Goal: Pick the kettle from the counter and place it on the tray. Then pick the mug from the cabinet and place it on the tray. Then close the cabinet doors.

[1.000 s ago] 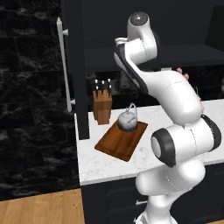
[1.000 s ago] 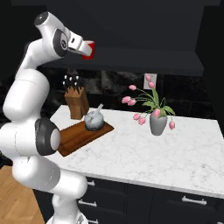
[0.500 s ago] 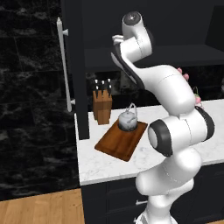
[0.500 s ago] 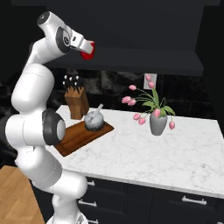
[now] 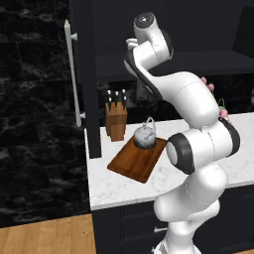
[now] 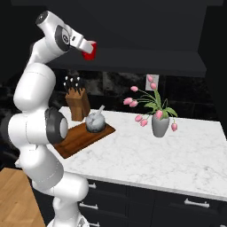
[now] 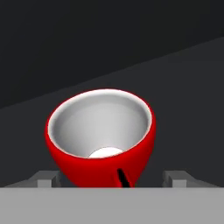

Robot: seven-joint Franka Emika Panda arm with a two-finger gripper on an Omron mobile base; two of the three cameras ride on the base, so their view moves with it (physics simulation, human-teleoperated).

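White marble with faint grey veins makes up the desk [image 6: 177, 155], and nearest on it lies the reddish-brown wooden tray [image 5: 136, 159] with the grey metal kettle [image 5: 145, 137] already standing upright on its far end, so the first part of the task looks done. Just behind the tray stands a wooden knife block [image 5: 116, 120], and further along the desk, well apart from the tray, a grey vase of pink tulips [image 6: 158, 124]. Higher and further back, the arm reaches up into the open dark cabinet [image 6: 146, 40], where the hand [image 7: 112, 177] is at the red mug [image 7: 101, 136] on the shelf. In the hand view the two finger tips stand wide, one on each side of the mug's lower body with a little room either way, and no contact is visible, so I judge the mug is framed but not yet gripped. The mug's white inside faces the camera. One tall cabinet door [image 5: 83, 74] with its silver bar handle [image 5: 72, 79] stands open to the left. Left to do, as I read it: close on the mug, carry it down to the tray beside the kettle, then shut both doors.
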